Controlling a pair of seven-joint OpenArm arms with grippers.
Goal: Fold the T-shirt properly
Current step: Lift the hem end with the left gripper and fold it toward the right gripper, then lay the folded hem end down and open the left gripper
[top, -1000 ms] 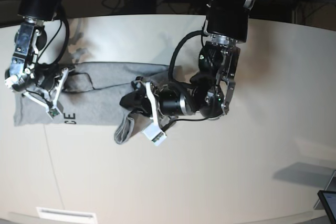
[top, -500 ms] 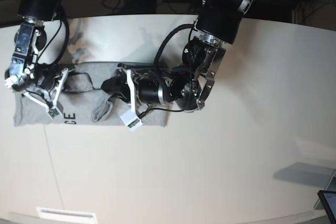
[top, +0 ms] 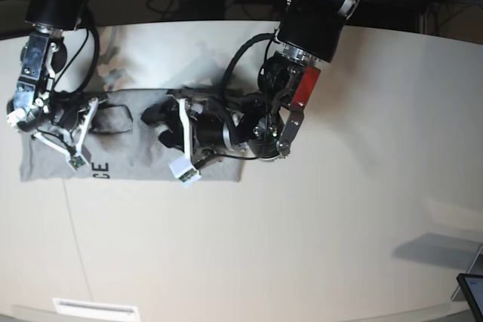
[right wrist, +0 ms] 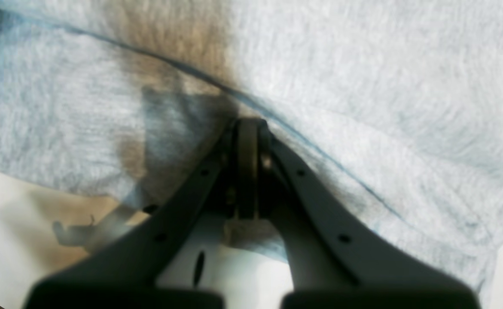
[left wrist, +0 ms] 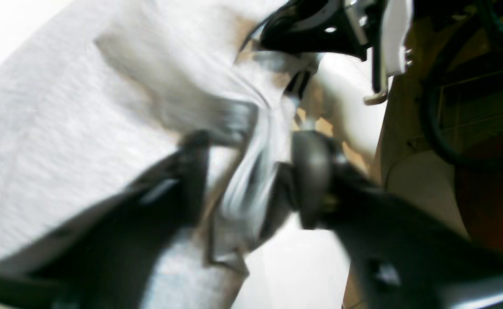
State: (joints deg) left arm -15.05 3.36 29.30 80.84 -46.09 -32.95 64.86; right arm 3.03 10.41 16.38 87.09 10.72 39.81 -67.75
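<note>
Item: T-shirt (top: 143, 157), grey, flat on table (top: 362, 186). My right gripper (right wrist: 249, 141) clenched on its nine-o'clock edge; my left gripper (top: 162, 127) released above its middle.

The grey T-shirt (top: 136, 157) lies folded flat, black lettering showing.

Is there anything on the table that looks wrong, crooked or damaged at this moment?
Nothing looks damaged or spilled. The T-shirt lies folded in a flat band on the table, with the black letters "CE" showing at its lower left edge. The right end effector is shut on a fold of the cloth.
</note>
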